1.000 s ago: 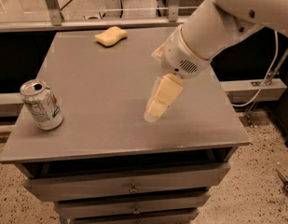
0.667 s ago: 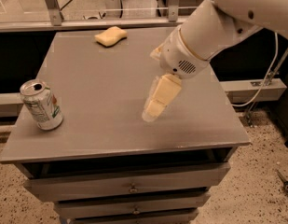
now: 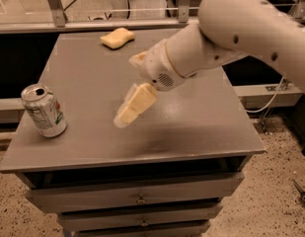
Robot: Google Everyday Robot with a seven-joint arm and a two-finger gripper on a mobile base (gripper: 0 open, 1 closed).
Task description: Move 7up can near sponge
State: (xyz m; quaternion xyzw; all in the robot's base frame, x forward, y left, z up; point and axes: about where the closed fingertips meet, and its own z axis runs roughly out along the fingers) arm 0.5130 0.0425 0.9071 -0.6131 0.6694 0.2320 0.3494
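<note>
The 7up can (image 3: 44,110) is silver-white with green print. It stands upright, slightly tilted in view, near the front left corner of the grey table (image 3: 191,132). The pale yellow sponge (image 3: 117,37) lies at the far edge of the table, left of centre. My gripper (image 3: 125,116) hangs over the middle of the table, pointing down and to the left. It is to the right of the can, about a can's height away, and holds nothing that I can see. The sponge is far behind it.
The table is a cabinet with drawers (image 3: 140,199) below its front edge. A metal rail (image 3: 93,24) and dark gap run behind it. My white arm (image 3: 250,28) reaches in from the upper right. Speckled floor lies at the right.
My gripper and arm have moved left across the table toward the can. The can and the sponge have not moved.
</note>
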